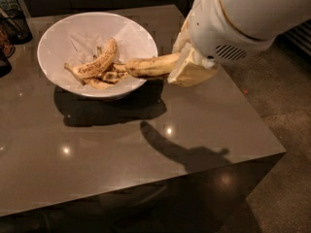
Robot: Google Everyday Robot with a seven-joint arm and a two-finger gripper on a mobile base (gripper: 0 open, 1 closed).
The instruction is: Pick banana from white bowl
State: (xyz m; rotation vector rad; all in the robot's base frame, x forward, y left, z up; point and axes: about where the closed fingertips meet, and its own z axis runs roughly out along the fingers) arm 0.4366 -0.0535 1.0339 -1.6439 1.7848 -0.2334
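Observation:
The white bowl [58,38] stands at the back left of the table, lined with crinkled white paper. The long, smooth yellow banana [150,66] sticks out over the bowl's right rim, its left tip still above the bowl. My gripper [187,67] is at the bowl's right edge, shut on the banana's right end, under the big white arm housing [228,28]. A speckled shorter banana [99,59] and small brownish bananas [104,79] lie in the bowl.
The brown glossy table [121,144] has its right edge near the arm and its front edge close below. Dark objects [12,25] stand at the far left. The floor [286,120] lies to the right.

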